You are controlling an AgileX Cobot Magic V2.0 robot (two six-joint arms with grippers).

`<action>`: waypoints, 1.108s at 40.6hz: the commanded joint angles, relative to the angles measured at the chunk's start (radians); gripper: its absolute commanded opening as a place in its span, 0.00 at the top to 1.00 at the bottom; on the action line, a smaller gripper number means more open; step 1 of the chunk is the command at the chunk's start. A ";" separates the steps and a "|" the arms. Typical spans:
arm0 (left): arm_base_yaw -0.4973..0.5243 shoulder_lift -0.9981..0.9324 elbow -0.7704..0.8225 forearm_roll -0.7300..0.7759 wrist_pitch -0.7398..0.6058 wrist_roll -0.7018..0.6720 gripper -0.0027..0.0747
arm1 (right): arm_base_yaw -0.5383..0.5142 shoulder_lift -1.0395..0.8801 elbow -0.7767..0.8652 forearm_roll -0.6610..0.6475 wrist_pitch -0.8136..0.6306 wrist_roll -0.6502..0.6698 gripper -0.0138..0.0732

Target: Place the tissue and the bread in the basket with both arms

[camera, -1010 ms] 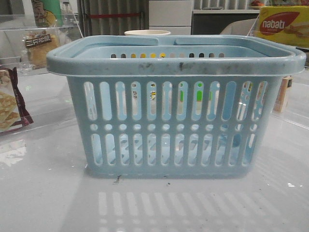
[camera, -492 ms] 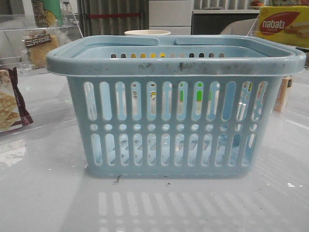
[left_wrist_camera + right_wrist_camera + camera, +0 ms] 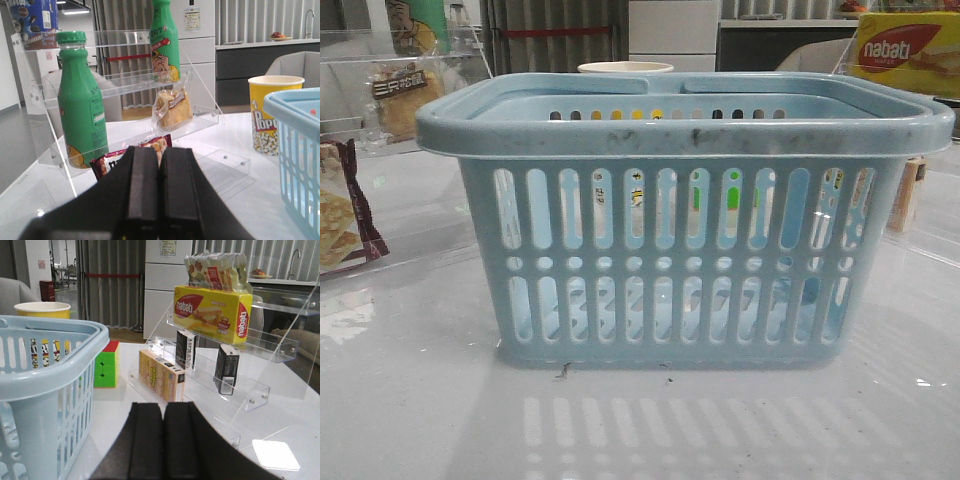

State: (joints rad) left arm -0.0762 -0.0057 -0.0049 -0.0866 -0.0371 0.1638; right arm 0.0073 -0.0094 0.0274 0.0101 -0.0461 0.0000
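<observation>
Both my grippers are closed on nothing: left gripper (image 3: 159, 192) has its jaws pressed flat together, same w/ right gripper (image 3: 163, 440). Neither shows in the front view.

Basket (image 3: 670, 250) sits upright mid-desk, light blue, scuffed rim, handles folded down; nothing seen through its slots that lies inside it. Desk (image 3: 420, 400) is white and glossy.

Bread (image 3: 172, 106) in clear wrapper w/ dark label leans on a step of the clear acrylic rack (image 3: 125, 80) toward the desk's left edge, beside a green bottle (image 3: 80, 100); crackers bag (image 3: 342, 215) lies below it.

Toward the right edge, another acrylic rack (image 3: 260, 347) carries the tissue (image 3: 226, 367), a small black pack w/ white patch, standing upright on the lower step; a second similar pack is next to it. Nabati box (image 3: 212, 310) is on the step above.
</observation>
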 commanded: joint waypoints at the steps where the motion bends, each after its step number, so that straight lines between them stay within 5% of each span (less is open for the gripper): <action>1: 0.002 -0.017 -0.080 -0.017 -0.085 -0.005 0.85 | -0.001 -0.019 -0.079 -0.002 -0.076 -0.007 0.78; 24: 0.002 0.323 -0.689 -0.017 0.385 -0.005 0.85 | -0.001 0.236 -0.655 -0.010 0.397 -0.014 0.78; 45: 0.002 0.657 -0.726 -0.022 0.656 -0.005 0.85 | -0.001 0.566 -0.687 -0.010 0.672 -0.014 0.78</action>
State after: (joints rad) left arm -0.0762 0.6117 -0.6983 -0.0934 0.6782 0.1638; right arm 0.0073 0.5122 -0.6347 0.0101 0.6780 -0.0070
